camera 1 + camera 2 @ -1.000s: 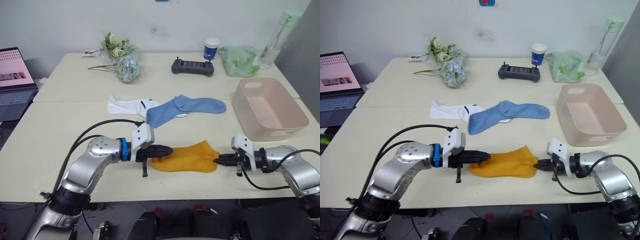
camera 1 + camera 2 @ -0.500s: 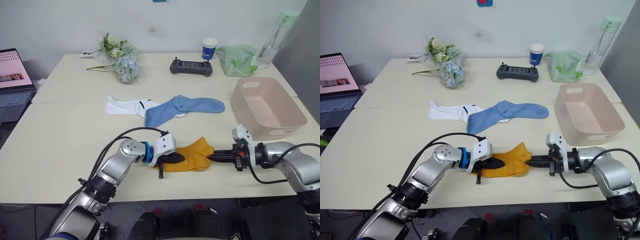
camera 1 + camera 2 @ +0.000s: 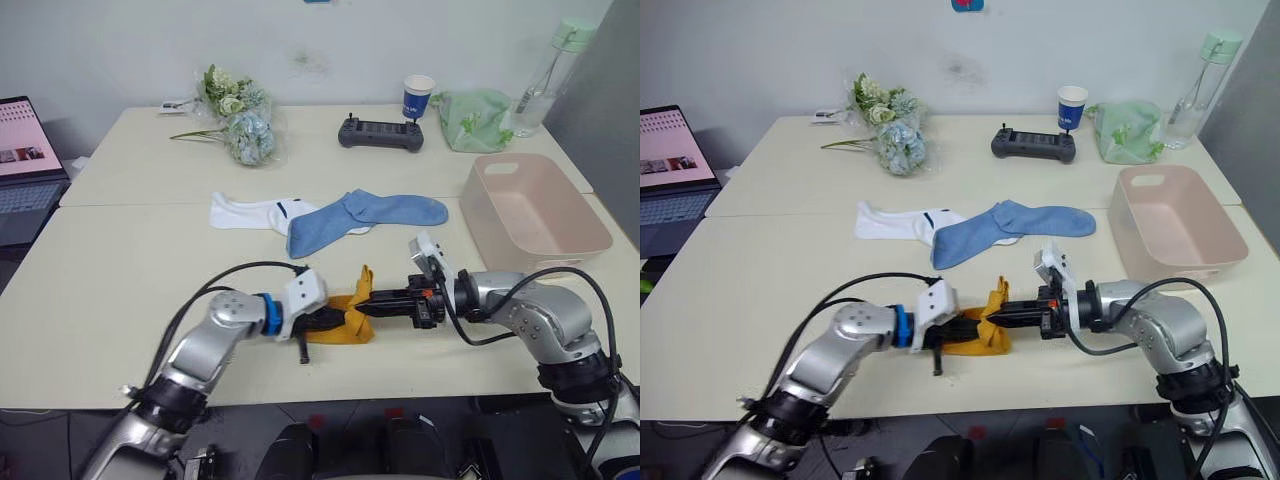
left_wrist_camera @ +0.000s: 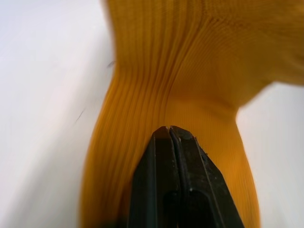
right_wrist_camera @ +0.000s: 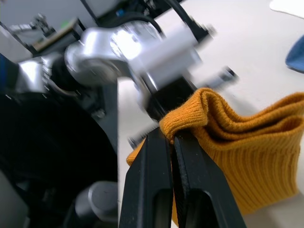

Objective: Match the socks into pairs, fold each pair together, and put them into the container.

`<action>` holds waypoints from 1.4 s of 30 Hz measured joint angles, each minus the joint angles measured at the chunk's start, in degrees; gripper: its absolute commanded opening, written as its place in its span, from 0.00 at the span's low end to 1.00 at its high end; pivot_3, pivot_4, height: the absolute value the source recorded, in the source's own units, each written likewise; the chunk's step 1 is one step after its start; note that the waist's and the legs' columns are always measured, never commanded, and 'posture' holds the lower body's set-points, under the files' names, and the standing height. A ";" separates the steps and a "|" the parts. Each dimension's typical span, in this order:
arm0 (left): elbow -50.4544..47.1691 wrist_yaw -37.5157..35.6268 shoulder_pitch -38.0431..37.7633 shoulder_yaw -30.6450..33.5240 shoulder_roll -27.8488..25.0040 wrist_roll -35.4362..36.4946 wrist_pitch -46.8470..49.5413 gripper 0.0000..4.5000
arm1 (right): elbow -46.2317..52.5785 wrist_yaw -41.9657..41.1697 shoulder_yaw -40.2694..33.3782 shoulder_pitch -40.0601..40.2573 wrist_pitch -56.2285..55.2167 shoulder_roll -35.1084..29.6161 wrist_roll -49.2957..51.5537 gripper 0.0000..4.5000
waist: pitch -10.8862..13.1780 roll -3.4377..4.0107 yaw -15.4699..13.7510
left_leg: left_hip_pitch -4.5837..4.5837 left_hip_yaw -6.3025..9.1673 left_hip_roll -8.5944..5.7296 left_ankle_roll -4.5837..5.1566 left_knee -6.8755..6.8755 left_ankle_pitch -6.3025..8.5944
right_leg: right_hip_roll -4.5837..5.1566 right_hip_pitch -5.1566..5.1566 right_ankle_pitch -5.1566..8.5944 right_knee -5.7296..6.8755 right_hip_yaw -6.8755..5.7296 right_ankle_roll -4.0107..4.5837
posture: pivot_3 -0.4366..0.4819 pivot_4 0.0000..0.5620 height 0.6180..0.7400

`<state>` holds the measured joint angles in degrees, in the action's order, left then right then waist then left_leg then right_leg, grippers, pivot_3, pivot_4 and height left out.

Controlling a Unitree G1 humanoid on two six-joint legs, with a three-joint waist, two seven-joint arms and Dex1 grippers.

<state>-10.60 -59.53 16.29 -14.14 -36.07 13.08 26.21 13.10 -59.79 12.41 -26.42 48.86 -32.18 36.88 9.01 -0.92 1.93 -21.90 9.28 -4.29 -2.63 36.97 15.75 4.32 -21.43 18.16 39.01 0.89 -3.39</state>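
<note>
Near the tabletop's (image 3: 120, 300) front edge both my pincers, left (image 3: 335, 319) and right (image 3: 368, 297), are clenched on the soft, floppy mustard-yellow socks (image 3: 350, 312), best gripped at their edges.

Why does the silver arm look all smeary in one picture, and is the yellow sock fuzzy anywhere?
In the right wrist view the left arm's pincer looks streaky and blurred, while the mustard-yellow sock shows crisp ribs. In the left wrist view the sock is sharp near the pincer tips and soft toward the picture's edges. The left eye view looks evenly lit, with soft shadows.
</note>
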 measured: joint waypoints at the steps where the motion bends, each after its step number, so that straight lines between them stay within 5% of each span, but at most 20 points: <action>1: -2.21 -0.35 -0.77 1.72 -2.04 1.29 1.68 0.00 | -0.57 -0.18 0.86 -0.28 -0.87 0.37 -0.86 0.00 | 0.02 0.01 -0.02 | -0.01 -0.01 0.00 0.00 0.00 0.00 | 0.00 -0.02 0.00 0.00 0.00 0.00 | 0.48 0.27 1.00; 4: -8.15 -0.87 -2.01 8.56 -6.42 5.99 6.84 0.00 | -3.28 -0.60 4.76 -2.15 -4.49 2.75 -4.83 0.00 | 0.02 0.03 -0.02 | 0.00 -0.01 -0.01 0.00 0.00 0.00 | 0.00 -0.02 0.00 0.00 0.00 0.00 | 0.48 0.27 1.00; 13: -10.72 0.66 -8.28 17.48 -11.10 8.45 7.41 0.00 | -6.15 -2.53 7.99 -3.79 -7.09 5.20 -7.89 0.61 | 0.05 0.05 -0.33 | -0.05 0.02 -0.02 -0.01 0.01 0.00 | 0.02 -0.01 0.00 -0.04 -0.03 0.00 | 0.48 0.27 1.00; 20: -12.70 4.11 -3.96 17.08 -6.63 10.84 6.93 0.00 | 0.39 -2.29 1.38 -5.55 -3.05 -0.15 -4.36 0.61 | 0.05 0.05 -0.26 | -0.05 0.00 0.00 0.00 -0.02 0.01 | 0.04 0.00 0.00 -0.05 -0.02 0.00 | 0.48 0.27 1.00; 28: -11.73 3.92 -4.89 4.85 -3.65 6.40 2.39 0.00 | -2.76 3.62 2.06 -1.71 -8.27 -0.13 -11.53 0.61 | 0.05 0.06 -0.08 | -0.04 -0.08 -0.01 0.00 -0.03 0.00 | 0.01 -0.03 0.00 -0.02 0.04 0.01 | 0.48 0.27 1.00; 31: -5.22 5.02 -5.04 1.28 -2.95 1.36 -1.28 0.00 | -1.90 6.36 -0.07 -1.50 -2.89 0.75 -9.62 0.74 | 0.05 0.07 -0.12 | -0.04 -0.05 -0.01 0.00 -0.03 0.00 | 0.00 -0.03 0.00 -0.01 0.02 0.01 | 0.48 0.27 1.00; 34: -0.27 5.68 -4.57 -0.22 -1.85 -1.47 -6.39 0.00 | -0.03 8.90 -0.67 -1.31 5.63 0.51 -7.12 0.97 | 0.04 0.06 -0.27 | -0.03 -0.04 -0.02 0.00 -0.02 0.00 | 0.03 0.02 0.00 -0.05 0.02 0.01 | 0.48 0.27 1.00; 42: -0.56 5.12 -6.54 0.36 -2.48 -2.04 -8.98 0.00 | -1.92 17.20 -5.93 -2.67 28.22 5.00 -0.69 0.99 | 0.01 0.10 -0.10 | 0.03 -0.04 0.00 0.02 -0.05 0.01 | 0.08 0.02 0.00 -0.02 0.05 0.01 | 0.48 0.27 1.00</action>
<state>-11.16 -54.41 9.75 -13.78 -38.55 11.05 17.23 11.18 -42.59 6.48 -29.09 77.08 -27.18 36.19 9.02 -0.82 1.83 -21.87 9.24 -4.29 -2.62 36.92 15.76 4.40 -21.41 18.16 39.00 0.94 -3.38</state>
